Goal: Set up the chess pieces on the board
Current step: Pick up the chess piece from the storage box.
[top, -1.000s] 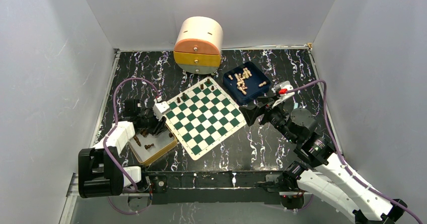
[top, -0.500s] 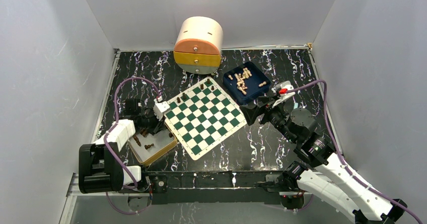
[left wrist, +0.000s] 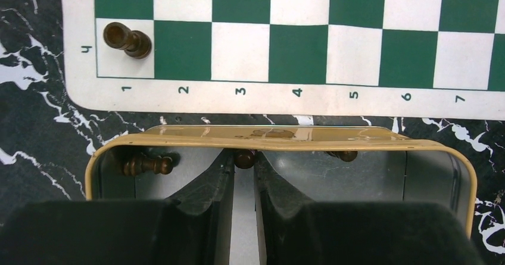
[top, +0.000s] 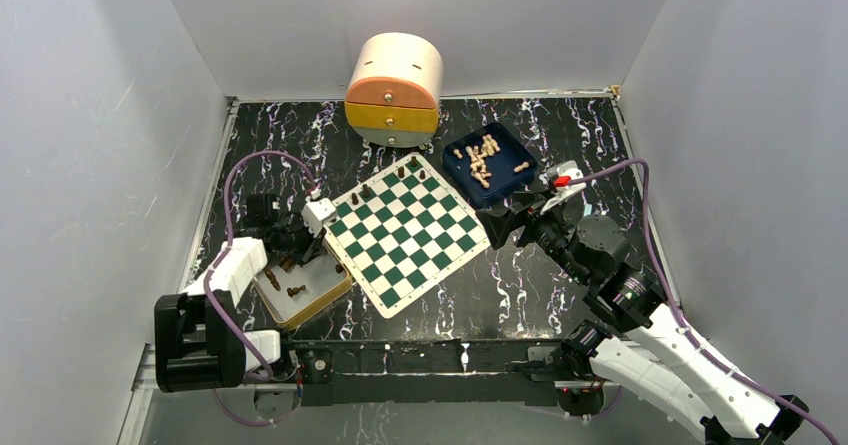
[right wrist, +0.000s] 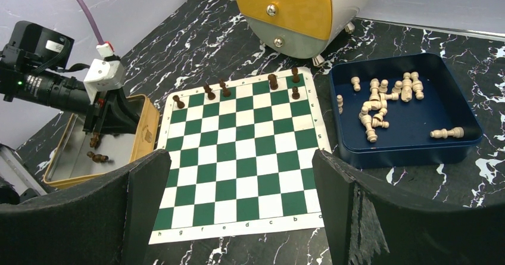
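Note:
The green-and-white board (top: 405, 230) lies mid-table with several dark chess pieces (top: 401, 172) along its far edge; one stands on a corner square (left wrist: 128, 40). My left gripper (left wrist: 244, 161) reaches into the tan-rimmed tray (left wrist: 274, 135), its fingertips shut on a dark piece (left wrist: 244, 156) under the tray's far rim. Another dark piece (left wrist: 147, 165) lies to the left in the tray, and a third (left wrist: 342, 155) is half hidden by the rim. My right gripper (right wrist: 238, 158) hovers open over the board's near edge, holding nothing.
A blue tray (top: 505, 190) with several pale pieces (top: 482, 155) sits at the board's far right. A round drawer unit (top: 394, 90) stands at the back. The tan tray (top: 330, 290) sits just off the board's left edge.
The left jaws have narrowed onto the dark piece in the tray. Its arm has barely shifted, and the right arm has not moved.

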`<state>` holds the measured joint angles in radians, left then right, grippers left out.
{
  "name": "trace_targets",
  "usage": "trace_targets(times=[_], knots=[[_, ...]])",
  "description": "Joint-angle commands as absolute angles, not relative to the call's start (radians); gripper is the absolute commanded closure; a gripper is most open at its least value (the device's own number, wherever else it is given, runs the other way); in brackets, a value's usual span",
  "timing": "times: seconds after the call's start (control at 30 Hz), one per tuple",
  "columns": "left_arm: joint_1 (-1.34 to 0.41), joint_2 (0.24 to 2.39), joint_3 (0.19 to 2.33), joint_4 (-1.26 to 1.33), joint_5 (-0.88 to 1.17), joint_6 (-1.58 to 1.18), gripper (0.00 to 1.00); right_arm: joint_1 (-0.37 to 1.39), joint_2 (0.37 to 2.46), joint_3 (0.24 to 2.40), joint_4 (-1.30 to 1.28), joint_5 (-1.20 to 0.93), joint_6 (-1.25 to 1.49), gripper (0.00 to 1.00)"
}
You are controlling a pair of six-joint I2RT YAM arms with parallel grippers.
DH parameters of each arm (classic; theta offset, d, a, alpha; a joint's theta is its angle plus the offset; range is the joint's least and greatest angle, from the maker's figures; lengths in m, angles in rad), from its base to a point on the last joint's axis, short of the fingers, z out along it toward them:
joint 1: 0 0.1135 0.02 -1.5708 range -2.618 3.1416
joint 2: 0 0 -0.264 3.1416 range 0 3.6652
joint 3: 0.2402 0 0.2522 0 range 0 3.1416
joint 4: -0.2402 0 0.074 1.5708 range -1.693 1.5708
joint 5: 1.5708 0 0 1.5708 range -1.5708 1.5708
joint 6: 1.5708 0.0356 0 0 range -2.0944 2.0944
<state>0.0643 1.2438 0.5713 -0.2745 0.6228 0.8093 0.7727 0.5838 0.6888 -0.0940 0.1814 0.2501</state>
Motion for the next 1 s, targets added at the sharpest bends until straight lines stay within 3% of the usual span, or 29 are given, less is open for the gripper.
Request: trace_targets(times=[0.0, 0.47, 0.97], knots=[[0.072, 1.176, 0.571, -0.313, 0.599, 0.792, 1.0, 0.773, 0.569, 0.689, -0.031, 0.189, 0.238, 0.01], [0.08, 0.999, 0.541, -0.29, 0.5, 0.676, 1.0, 0.773, 0.554, 0.71, -0.068, 0.162, 0.253, 0.01], [0.046, 0.966, 0.711, -0.256, 0.461, 0.563, 0.98, 0.773, 0.566, 0.794, -0.162, 0.166, 0.232, 0.01]])
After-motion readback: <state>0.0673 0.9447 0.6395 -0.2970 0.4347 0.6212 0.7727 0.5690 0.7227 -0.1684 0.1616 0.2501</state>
